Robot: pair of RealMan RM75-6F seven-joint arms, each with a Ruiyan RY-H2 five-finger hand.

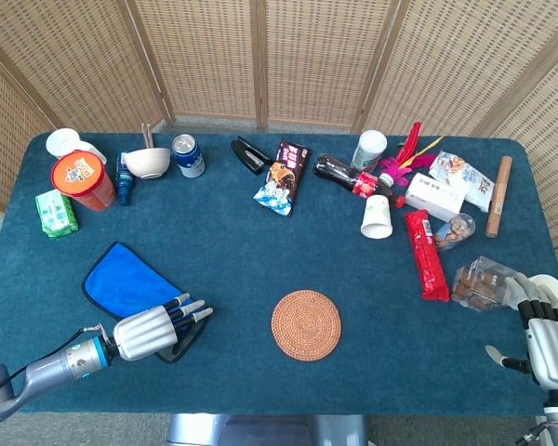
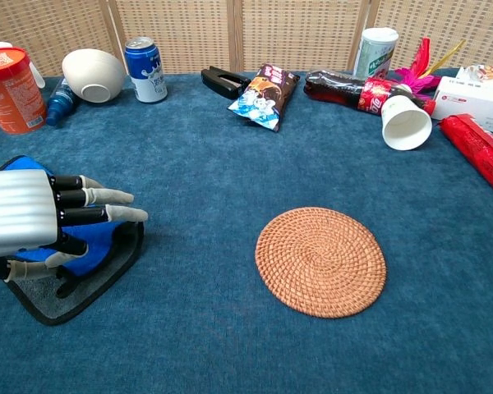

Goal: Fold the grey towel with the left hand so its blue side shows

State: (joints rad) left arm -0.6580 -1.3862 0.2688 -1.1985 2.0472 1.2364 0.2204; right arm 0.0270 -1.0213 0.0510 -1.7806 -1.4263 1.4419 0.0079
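Hovering over the grey towel [image 2: 82, 283], blue side up, the left hand [image 1: 147, 332], fingers [image 2: 107, 197] spread and holding the folded-over blue layer, could snag the fold and flip it back

No legible text on any package or can.

woven coaster [image 1: 306, 324], tipped paper cup [image 1: 377, 216], blue can [image 1: 188, 155], white bowl [image 1: 147, 163]
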